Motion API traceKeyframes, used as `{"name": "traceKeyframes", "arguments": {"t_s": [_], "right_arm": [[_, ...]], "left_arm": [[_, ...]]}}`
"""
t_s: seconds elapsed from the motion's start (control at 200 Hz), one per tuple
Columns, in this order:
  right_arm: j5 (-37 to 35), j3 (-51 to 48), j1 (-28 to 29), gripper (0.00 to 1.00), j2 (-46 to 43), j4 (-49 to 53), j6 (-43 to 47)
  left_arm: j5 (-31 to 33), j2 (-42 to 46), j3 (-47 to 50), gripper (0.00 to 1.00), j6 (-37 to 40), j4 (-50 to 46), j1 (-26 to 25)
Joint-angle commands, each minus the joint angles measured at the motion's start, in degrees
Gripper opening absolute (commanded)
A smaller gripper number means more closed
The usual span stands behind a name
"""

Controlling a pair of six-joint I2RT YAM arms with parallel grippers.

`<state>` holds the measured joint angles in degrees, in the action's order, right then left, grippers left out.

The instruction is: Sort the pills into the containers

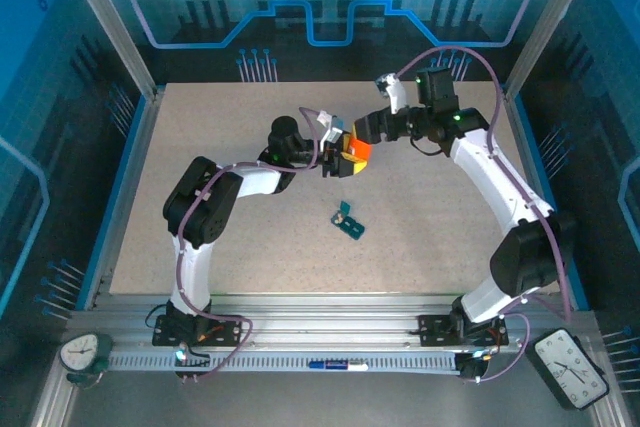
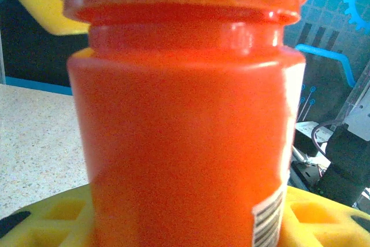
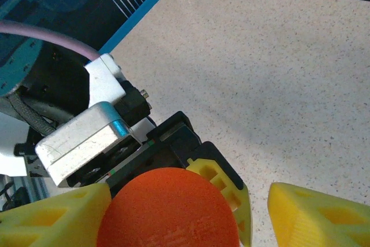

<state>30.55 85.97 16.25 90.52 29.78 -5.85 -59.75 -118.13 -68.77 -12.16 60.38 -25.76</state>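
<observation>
- Left end effector (image 1: 346, 159): closed on the body of the orange bottle (image 2: 185, 143), which it holds above the surface (image 1: 200, 127), near the centre of the work area.
- In the left wrist view, the bottle stands directly in front of the camera. A yellow finger (image 2: 49, 218) shows on both sides of its base, and a barcode label (image 2: 269, 215) is at its lower right.
- Right end effector (image 3: 188, 215): positioned over the top of the same bottle, with the jaws partly apart and straddling the orange cap (image 3: 167, 212).
- In the right wrist view, one yellow finger (image 3: 55, 215) lies against the cap. The other finger (image 3: 321, 215) stands clear of it, with a strip of the surface visible in the gap. The cap is therefore not clamped.
- The two end effectors meet at the bottle, the left from the left side and the right from the far right.
- Pill box (image 1: 348, 222): small and dark teal. It lies on the surface nearer the arm bases than the bottle, between the two arms and apart from both end effectors.
- One of its compartments is open. Whether it holds pills cannot be told at this size.
</observation>
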Motion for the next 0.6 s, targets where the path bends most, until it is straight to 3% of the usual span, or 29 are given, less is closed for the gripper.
{"name": "traceKeyframes", "arguments": {"t_s": [0.0, 0.41, 0.595], "right_arm": [[0.9, 1.9, 0.8, 0.66, 0.9, 1.9, 1.5], [-1.1, 2.5, 1.1, 0.35, 1.4, 5.0, 1.0], [-5.6, 4.9, 2.0, 0.29, 2.5, 10.9, 1.4]], "left_arm": [[-1.7, -0.4, -1.8, 0.00, -0.7, 2.6, 0.3], [-1.7, -0.2, -2.0, 0.00, 0.8, 0.7, 0.3], [1.0, 2.3, -1.4, 0.00, 9.2, -7.8, 0.3]]}}
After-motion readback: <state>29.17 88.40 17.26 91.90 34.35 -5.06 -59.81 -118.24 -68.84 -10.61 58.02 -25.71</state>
